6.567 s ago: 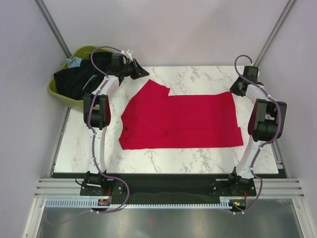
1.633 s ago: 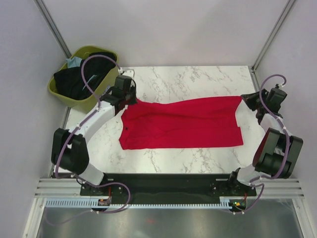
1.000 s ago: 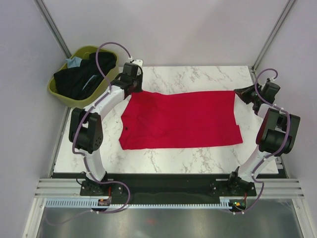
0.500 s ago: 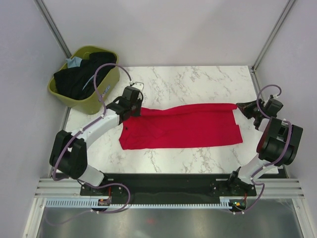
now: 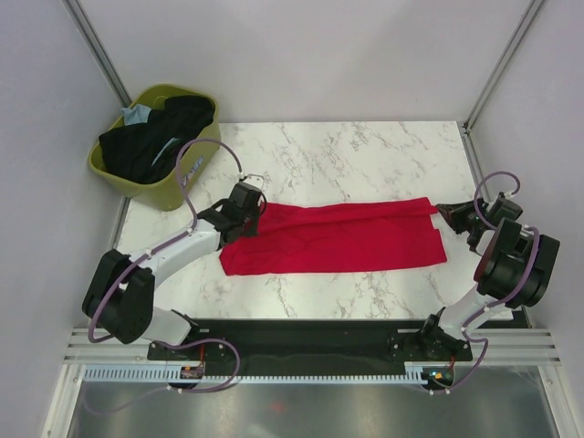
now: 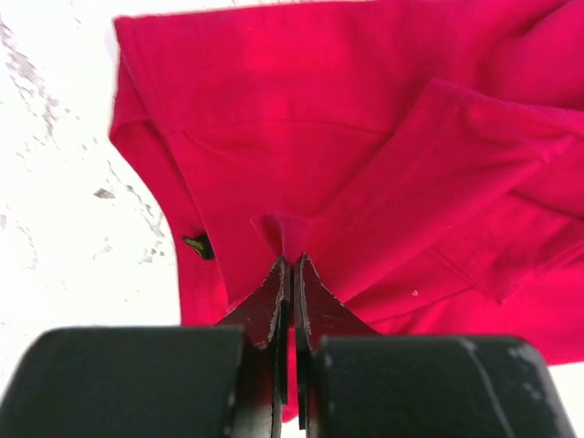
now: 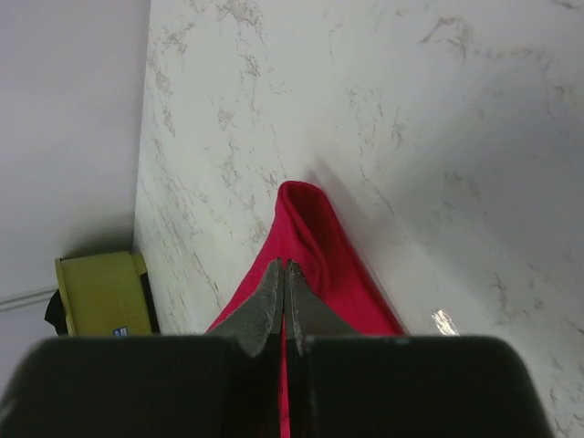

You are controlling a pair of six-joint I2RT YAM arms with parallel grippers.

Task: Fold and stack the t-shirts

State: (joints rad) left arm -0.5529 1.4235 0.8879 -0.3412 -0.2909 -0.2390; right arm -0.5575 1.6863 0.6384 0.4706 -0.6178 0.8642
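Note:
The red t-shirt (image 5: 338, 239) lies across the middle of the marble table, its far edge lifted and drawn toward the near side. My left gripper (image 5: 253, 216) is shut on the shirt's far left edge; in the left wrist view the cloth (image 6: 365, 164) is pinched between the closed tips (image 6: 292, 265). My right gripper (image 5: 443, 212) is shut on the far right edge; in the right wrist view a fold of red cloth (image 7: 306, 228) rises from the closed tips (image 7: 285, 266). Black and light blue t-shirts (image 5: 146, 141) lie in the basket.
The olive-green basket (image 5: 178, 187) stands on the table's far left corner and shows small in the right wrist view (image 7: 96, 292). Grey walls and metal posts enclose the table. The table's near edge (image 5: 301, 319) meets the black base rail.
Both grippers have pulled the shirt's far edge toward the near side. The red shirt now shows as a narrower band than half a second ago.

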